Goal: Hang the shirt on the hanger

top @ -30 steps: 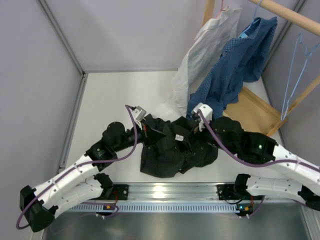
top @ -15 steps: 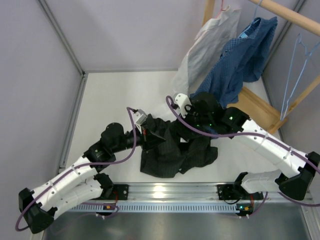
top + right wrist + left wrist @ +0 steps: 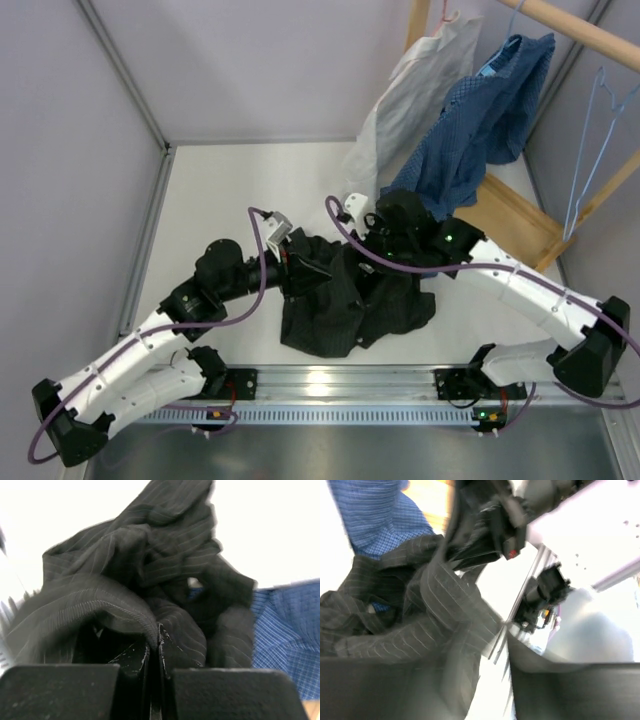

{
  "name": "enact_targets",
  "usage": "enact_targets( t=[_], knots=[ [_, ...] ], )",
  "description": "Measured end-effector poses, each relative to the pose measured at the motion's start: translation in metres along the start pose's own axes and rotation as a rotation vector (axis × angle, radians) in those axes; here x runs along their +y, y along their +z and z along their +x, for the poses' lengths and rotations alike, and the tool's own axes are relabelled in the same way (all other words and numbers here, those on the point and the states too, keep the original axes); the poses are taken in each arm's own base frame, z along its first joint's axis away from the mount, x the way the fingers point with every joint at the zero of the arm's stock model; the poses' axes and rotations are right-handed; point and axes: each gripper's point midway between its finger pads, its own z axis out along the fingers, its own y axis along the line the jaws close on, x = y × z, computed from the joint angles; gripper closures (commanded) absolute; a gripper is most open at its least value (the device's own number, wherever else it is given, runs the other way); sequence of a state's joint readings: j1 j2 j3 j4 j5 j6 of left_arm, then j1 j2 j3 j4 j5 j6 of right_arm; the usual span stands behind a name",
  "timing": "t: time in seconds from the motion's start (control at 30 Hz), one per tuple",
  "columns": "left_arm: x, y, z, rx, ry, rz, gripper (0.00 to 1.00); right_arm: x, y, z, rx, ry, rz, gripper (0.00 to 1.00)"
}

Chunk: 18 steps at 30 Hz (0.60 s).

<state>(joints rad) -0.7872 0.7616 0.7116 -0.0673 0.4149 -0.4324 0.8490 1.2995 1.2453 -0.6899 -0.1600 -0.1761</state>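
Shirt [image 3: 340, 320], black, pinstriped, crumpled heap

Black shirt [image 3: 350, 310], fine pale pinstripe, lay crumpled in a heap on white worktop [image 3: 220, 200], front centre, well apart from thin light-blue wire hanger [image 3: 588, 155], which hung from wooden rail [image 3: 590, 28], far right

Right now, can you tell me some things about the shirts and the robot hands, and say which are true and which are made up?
1. The black shirt is crumpled on the table. True.
2. The black shirt is on the light-blue hanger. False: the hanger hangs bare at the right.
3. The right gripper pinches the black shirt. True.
4. The blue shirt lies flat on the table. False: it hangs from the wooden rail.
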Motion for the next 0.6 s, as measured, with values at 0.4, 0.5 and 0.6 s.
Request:
enact_targets(
  t=[0.4,0.5,0.6],
  knots=[
    [0.066,0.010,-0.032,-0.081,0.002,-0.373,0.06,-0.007,-0.129,-0.028,-0.499,0.053,0.203,1.00],
    [0.076,0.024,-0.003,-0.026,0.071,-0.320,0.06,-0.003,-0.128,-0.027,-0.497,0.052,0.179,1.00],
    [0.078,0.039,0.023,0.033,0.122,-0.225,0.06,0.005,-0.125,-0.024,-0.481,0.044,0.138,1.00]
  ],
)
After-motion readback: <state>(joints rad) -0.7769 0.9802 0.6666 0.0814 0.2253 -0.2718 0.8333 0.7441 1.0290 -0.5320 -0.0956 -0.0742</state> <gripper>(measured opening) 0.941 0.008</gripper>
